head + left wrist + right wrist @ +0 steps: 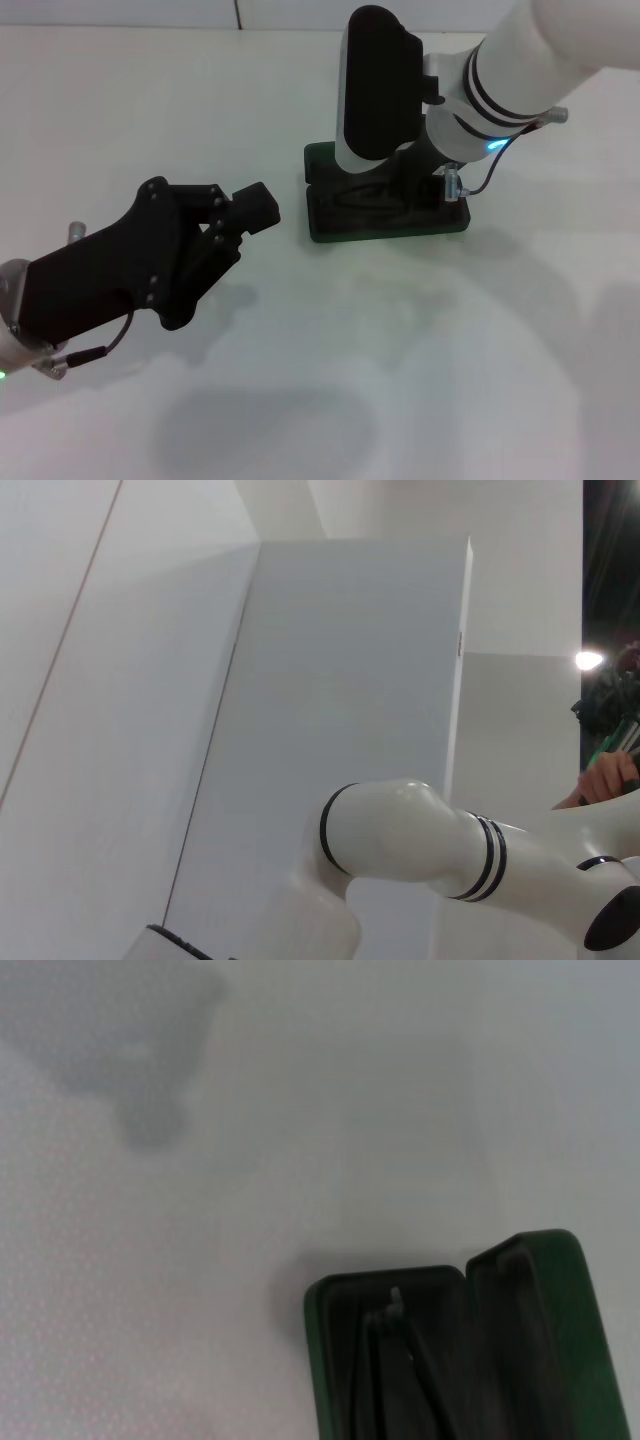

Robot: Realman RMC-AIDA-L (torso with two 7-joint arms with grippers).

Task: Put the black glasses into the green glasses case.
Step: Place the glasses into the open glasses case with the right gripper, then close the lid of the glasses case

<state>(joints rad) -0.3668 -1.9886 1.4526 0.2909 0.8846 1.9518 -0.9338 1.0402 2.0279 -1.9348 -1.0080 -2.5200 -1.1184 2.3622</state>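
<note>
Most of the job looks done from where I stand. The green glasses case (385, 210) lies open on the white desk (420, 350), toward the far side and a little to my right, and the black glasses (375, 192) are lying inside its lower tray. From my head view I can make out the thin dark loop of a rim against the lining. My right wrist view shows the same: a slim dark frame line (395, 1360) running down the tray of the case (560, 1340), with the raised lid beside it.

My right tool (425, 190) is down over the case, right above the tray. My own forearm and wrist housing cover the fingers, so I cannot tell whether that tool is clenched on the frame or has released it. That is the one thing I would want settled before calling the placing finished. If the frame is free and lying flat, what is left on that side is only to lift clear without dragging a temple arm out with me.

My left tool (240, 215) hovers over bare desk to the left of the case, near it but not touching, grasping nothing, its fingers drawn together. Its wrist view looks off at a wall and my own arm, so it adds nothing about the case.

The lid is up. The task only asks for the glasses to be in the case, so I judge closing it optional.
</note>
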